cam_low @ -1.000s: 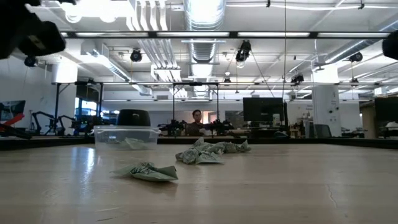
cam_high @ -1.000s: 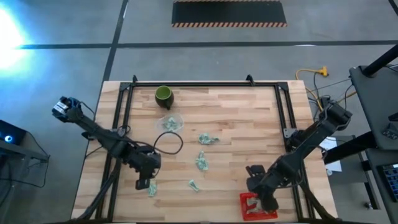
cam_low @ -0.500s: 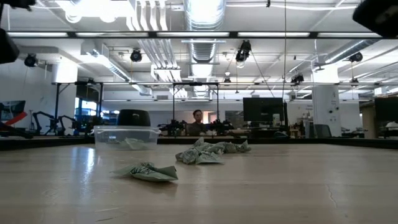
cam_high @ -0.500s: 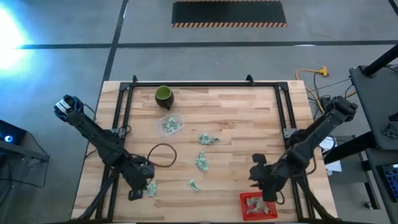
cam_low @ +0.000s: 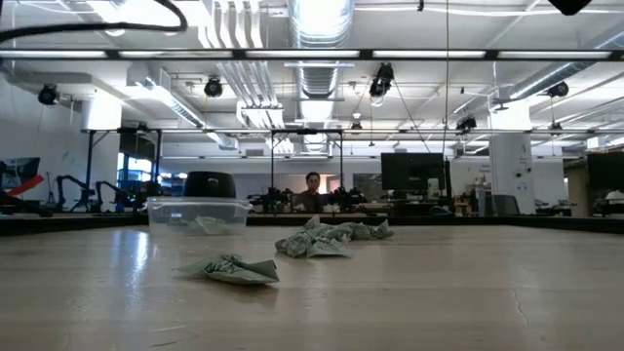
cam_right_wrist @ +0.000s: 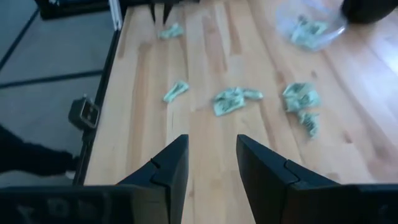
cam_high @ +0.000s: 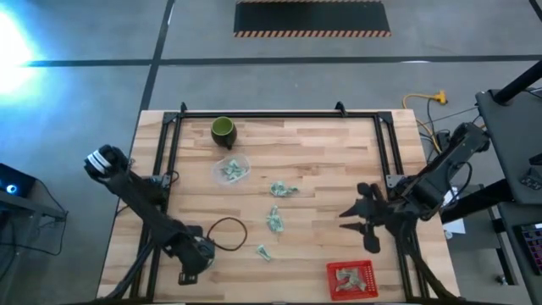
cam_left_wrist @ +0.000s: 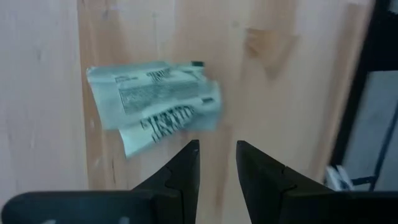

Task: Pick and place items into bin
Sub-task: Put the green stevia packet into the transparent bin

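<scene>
Red bin [cam_high: 351, 280] at lower right holds some packets, but we have several more [cam_high: 274, 219] mid-frame; left gripper [cam_left_wrist: 216, 163] is nearly closed and empty beside one [cam_left_wrist: 155, 104], right gripper [cam_right_wrist: 211, 155] open.

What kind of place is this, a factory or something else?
Most likely a robotics lab or workshop. The low view shows exposed ceiling ducts, monitors on benches, and a person seated behind the wooden table where two robot arms work.
</scene>
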{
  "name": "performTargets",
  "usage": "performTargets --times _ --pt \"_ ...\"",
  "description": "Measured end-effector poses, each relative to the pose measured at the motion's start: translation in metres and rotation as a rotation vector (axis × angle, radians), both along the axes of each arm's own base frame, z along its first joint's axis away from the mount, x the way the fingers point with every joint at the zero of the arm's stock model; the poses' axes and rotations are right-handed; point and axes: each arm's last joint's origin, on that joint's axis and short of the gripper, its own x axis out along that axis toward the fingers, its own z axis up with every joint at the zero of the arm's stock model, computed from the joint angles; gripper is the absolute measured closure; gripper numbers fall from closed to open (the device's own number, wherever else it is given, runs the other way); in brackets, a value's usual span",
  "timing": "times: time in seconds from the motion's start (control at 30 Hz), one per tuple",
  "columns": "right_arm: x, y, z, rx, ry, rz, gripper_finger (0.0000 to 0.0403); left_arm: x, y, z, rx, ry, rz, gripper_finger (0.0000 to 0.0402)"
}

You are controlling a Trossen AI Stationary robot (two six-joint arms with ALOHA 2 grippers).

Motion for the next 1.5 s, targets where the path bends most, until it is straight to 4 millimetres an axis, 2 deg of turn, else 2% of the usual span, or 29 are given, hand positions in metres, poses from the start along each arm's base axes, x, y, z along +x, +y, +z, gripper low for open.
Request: performTargets --times 0.13,0.23,0.4,0.6,0.87,1.07,1.33,1.5 --pt "-0.005 -0.006 0.007 -0.009 -0.040 -0.008 0.0275 0.004 -0.004 -0.016 0.044 0.043 0.004 0.0314" --pt "-0.007 -0.008 0.010 -0.008 -0.056 -0.005 0.0277 0.005 -0.005 -0.020 0.053 0.057 0.005 0.0314" --pt "-0.009 -0.010 0.012 -0.017 -0.072 -0.018 0.0280 0.010 0.001 -0.018 0.049 0.041 0.034 0.0314" --pt "-0.007 -0.012 0.011 -0.024 -0.071 -0.031 0.0282 0.029 0.013 -0.015 0.074 -0.087 0.047 0.0314" --pt "-0.006 -0.012 0.011 -0.023 -0.071 -0.033 0.0287 0.064 0.051 -0.014 0.147 -0.225 0.133 0.0314" --pt "-0.006 -0.012 0.011 -0.016 -0.070 -0.037 0.0287 0.079 0.078 -0.013 0.147 -0.219 0.211 0.0314" --pt "-0.006 -0.012 0.011 -0.022 -0.070 -0.039 0.0291 0.079 0.078 -0.009 0.087 -0.216 0.186 0.0314" --pt "-0.007 -0.014 0.010 -0.053 -0.061 -0.051 0.0290 0.081 0.077 -0.006 0.187 -0.292 0.107 0.0314"
